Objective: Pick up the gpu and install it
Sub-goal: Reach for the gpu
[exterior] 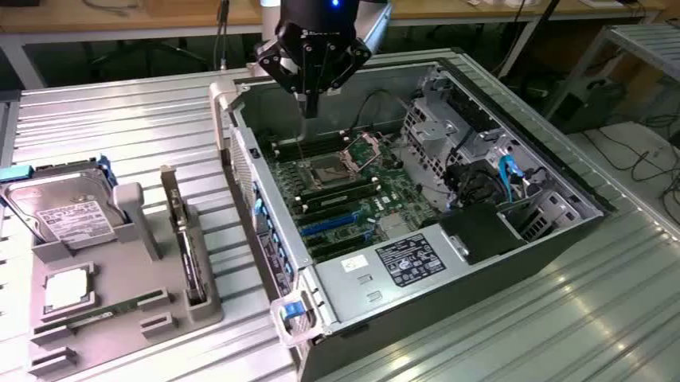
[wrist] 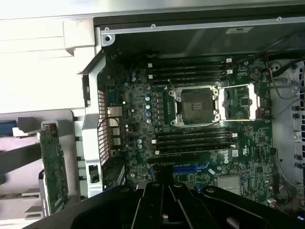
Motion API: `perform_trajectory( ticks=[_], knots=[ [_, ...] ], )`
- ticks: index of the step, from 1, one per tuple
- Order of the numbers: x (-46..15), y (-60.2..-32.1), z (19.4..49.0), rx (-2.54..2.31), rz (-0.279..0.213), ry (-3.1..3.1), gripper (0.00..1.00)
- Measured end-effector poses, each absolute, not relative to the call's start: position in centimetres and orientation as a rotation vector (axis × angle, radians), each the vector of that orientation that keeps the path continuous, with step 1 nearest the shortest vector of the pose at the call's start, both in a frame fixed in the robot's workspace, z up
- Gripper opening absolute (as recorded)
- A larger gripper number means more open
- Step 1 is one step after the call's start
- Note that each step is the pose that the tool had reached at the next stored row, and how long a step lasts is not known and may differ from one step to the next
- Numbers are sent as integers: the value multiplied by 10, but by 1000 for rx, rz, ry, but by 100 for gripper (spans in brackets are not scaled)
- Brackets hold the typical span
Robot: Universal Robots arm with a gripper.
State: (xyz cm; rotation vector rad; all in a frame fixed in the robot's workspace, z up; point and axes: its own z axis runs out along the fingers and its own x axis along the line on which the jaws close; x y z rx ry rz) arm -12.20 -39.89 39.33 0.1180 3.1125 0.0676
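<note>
Hovering above the open computer case [exterior: 552,183], the gripper [exterior: 310,107] hung with its tip pointing straight down over the motherboard [exterior: 356,195], near the bare CPU socket [exterior: 322,171]. Its 2 fingers looked pressed together into 1 narrow point with nothing between them. The wrist view showed the same dark fingers [wrist: 152,205] side by side, with no gap I could make out. By that reading, no grasp had been made.

The gpu [exterior: 186,247] stood on its long edge in a slot of the grey parts holder [exterior: 117,338], toward the exterior view's left, outside the case wall and well apart from the gripper. Its silver bracket rose at the far end. Propped upright like that, its upper edge was probably left free for a pinch from above. In the wrist view the gpu [wrist: 53,167] appeared just beside the case's perforated rear panel, upright in the same holder.

On that holder a hard drive [exterior: 66,213] with a white label was also propped, and a slim memory stick [exterior: 101,316] sat in its own slot; neither touched the card.

The case lay on its side with the board facing up, presumably so a card could be pressed straight down. The blue expansion slots [exterior: 331,225] were empty, so nothing had been installed.
</note>
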Motion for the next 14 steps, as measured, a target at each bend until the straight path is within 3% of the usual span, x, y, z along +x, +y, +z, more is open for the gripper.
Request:
perform_trajectory(
  ticks=[14],
  knots=[
    [-133,-399,393,118,68,3112,11]
  ],
)
